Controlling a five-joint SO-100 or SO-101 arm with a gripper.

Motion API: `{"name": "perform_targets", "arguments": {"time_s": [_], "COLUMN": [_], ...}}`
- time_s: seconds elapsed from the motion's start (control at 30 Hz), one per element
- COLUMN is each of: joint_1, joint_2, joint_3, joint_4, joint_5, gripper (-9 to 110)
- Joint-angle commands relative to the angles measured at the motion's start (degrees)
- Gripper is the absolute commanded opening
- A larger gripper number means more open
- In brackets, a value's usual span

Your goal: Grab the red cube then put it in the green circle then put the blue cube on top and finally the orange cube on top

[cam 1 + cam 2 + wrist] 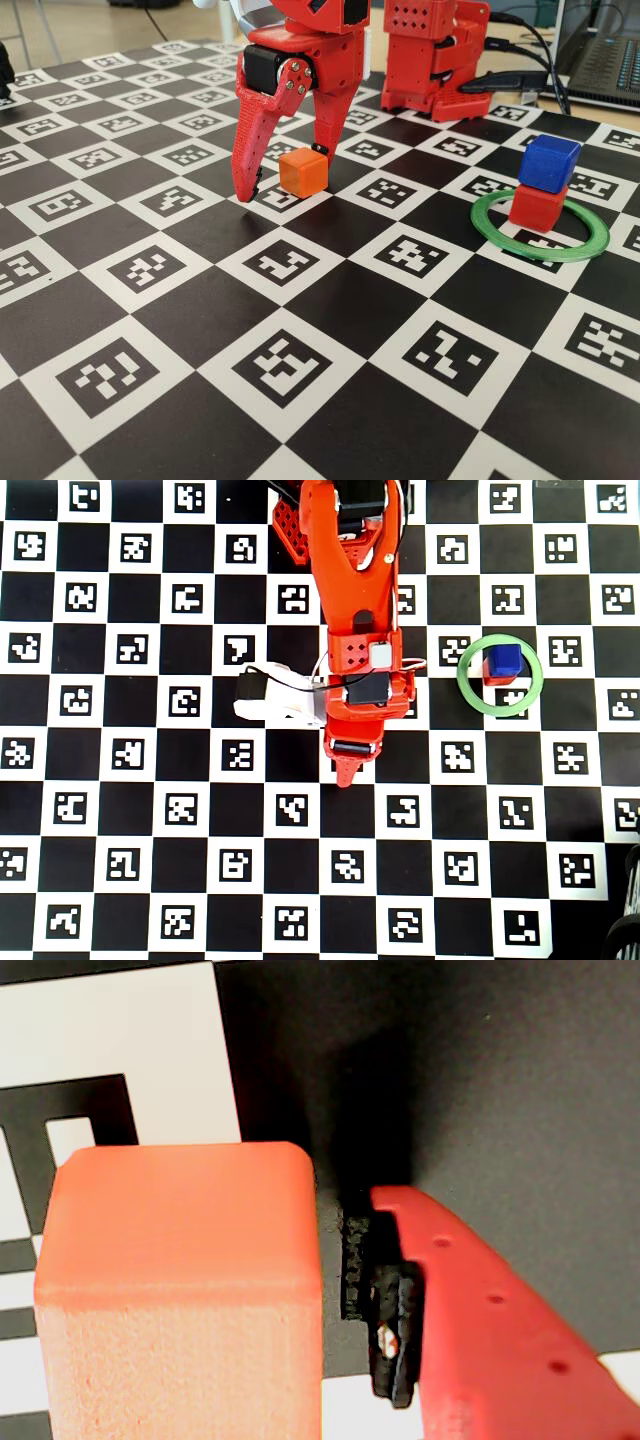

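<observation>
The orange cube [303, 171] sits on the checkered mat between the fingers of my red gripper [286, 178], which is open and lowered to the mat. In the wrist view the orange cube [185, 1290] fills the left, with a narrow dark gap to the right finger's pad [395, 1330]; the other finger is out of view. The blue cube [549, 163] sits slightly askew on the red cube [537, 208] inside the green circle [545, 253]. From overhead the arm hides the orange cube; the blue cube [504, 660] and green circle [466, 685] show at the right.
The arm's red base [435, 55] stands at the back of the mat. A laptop [610, 65] and dark cables lie at the back right. The mat [300, 380] is a black and white checkerboard with printed markers.
</observation>
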Motion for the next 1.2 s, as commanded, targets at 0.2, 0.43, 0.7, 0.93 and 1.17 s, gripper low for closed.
{"name": "perform_targets", "arguments": {"time_s": [0.2,0.43,0.7,0.93,1.17], "joint_1": [-0.88,-1.41,-1.41,-1.49,-1.58], "joint_2": [1.05,0.97,0.97,0.97,1.32], "joint_3": [-0.44,-0.70,-0.70,-0.70,-1.14], "joint_4": [-0.62,-0.79,-0.88,-0.97,-0.44], "joint_5": [2.81,3.16,2.99,2.55,2.46], "gripper": [41,41,40,23,13]}}
